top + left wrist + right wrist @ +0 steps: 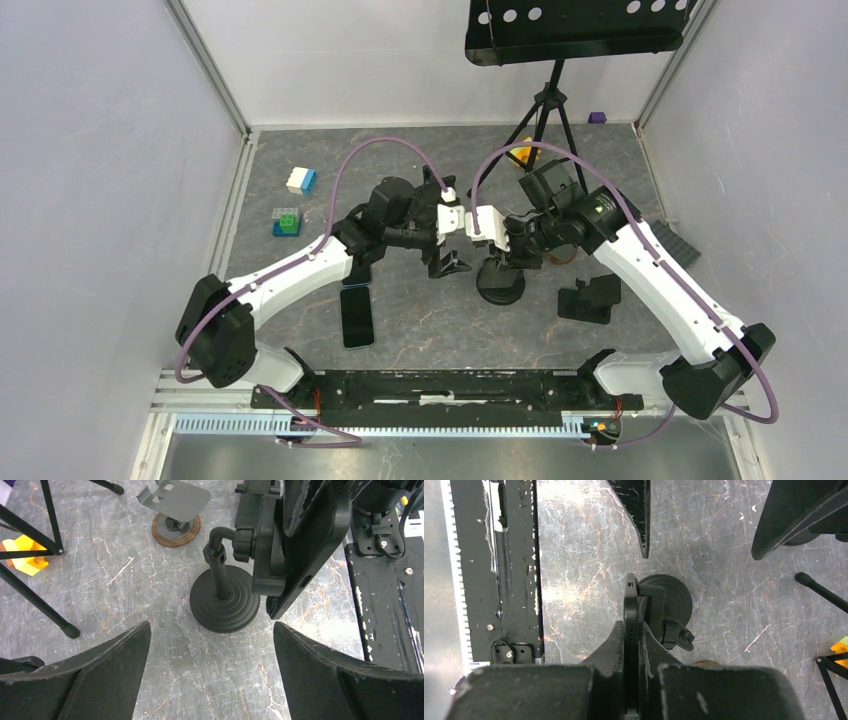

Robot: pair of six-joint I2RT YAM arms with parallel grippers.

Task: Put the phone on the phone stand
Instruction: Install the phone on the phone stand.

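Observation:
The black phone stand (224, 600) has a round base, a thin neck and a clamp cradle (264, 545). It also shows in the top view (500, 287) and in the right wrist view (667, 599). My right gripper (631, 627) is shut on a black phone (630, 605), held edge-on. In the left wrist view the phone (312, 545) leans tilted against the cradle's face. I cannot tell whether it sits in the cradle. My left gripper (211, 630) is open and empty, just left of the stand's base, and it also shows in the top view (447, 265).
A second black phone (357, 318) lies flat near the left arm. A black folding stand (590, 298) sits to the right. A silver stand on a wooden disc (175, 510), tripod legs (545, 100), a yellow piece (22, 555) and toy blocks (300, 180) lie behind.

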